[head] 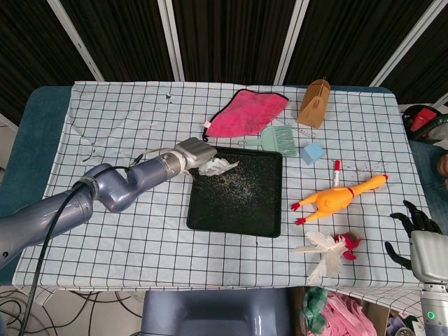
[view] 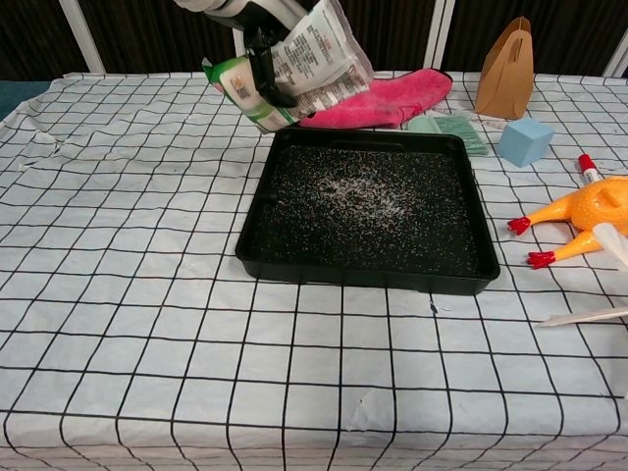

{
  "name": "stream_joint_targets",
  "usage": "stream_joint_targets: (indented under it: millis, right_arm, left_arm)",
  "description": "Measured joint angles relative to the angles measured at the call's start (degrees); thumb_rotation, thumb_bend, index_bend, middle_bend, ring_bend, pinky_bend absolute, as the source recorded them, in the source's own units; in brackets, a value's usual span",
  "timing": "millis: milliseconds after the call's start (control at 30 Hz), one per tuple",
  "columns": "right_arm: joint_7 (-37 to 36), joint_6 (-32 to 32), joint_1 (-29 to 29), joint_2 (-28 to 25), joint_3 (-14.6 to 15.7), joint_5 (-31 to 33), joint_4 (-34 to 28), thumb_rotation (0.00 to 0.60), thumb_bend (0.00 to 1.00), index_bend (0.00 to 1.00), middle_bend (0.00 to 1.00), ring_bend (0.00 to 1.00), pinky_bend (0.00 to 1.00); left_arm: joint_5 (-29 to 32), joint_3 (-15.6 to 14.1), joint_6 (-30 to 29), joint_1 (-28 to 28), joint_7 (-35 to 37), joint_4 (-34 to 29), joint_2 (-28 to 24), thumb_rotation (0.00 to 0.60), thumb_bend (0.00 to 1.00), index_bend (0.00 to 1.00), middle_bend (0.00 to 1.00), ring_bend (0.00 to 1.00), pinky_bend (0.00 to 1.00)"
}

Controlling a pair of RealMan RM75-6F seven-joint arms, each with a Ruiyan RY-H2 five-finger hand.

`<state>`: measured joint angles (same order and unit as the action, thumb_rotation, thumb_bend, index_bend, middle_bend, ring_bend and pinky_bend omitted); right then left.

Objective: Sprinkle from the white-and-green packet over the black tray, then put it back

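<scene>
One left hand grips the white-and-green packet, tilted above the black tray's far-left corner; right hand idles, fingers spread.

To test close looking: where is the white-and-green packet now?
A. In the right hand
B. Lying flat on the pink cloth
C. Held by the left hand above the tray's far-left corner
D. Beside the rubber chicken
C: the left hand grips the packet above the black tray's far-left corner.

Your work surface is a table covered by a checked cloth. Directly on the cloth lie a black tray, pink towel, green brush, blue cube, brown bag, rubber chicken, red-capped tube and feather toy.
</scene>
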<state>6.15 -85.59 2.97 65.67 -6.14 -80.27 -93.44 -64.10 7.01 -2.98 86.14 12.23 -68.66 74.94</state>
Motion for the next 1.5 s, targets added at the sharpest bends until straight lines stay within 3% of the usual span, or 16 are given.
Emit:
stream_joint_targets:
  millis: [500, 967, 1500]
  right_arm:
    - [0.55, 0.12, -0.11, -0.14, 0.03, 0.39, -0.09, 0.6, 0.22, 0.3, 0.08, 0.14, 0.25]
    - [0.67, 0.27, -0.17, -0.3, -0.11, 0.88, -0.2, 0.6, 0.21, 0.28, 0.08, 0.14, 0.25]
    - [0.5, 0.34, -0.17, -0.24, -0.17, 1.0, -0.19, 0.6, 0.21, 0.28, 0.08, 0.14, 0.25]
  left_arm:
    - [5.91, -8.6, 0.31, 7.53, 2.14, -2.83, -3.37, 0.6, 0.7, 0.41, 0.46, 0.36, 0.53]
    - [11.69, -21.5, 0.45, 18.37, 4.49, -3.62, -2.73, 0.6, 0.71, 0.41, 0.46, 0.37, 0.53]
    - [15.91, -27.2, 4.94, 24.91, 9.5, -3.03, -0.87, 0.6, 0.71, 0.44, 0.48, 0.37, 0.53]
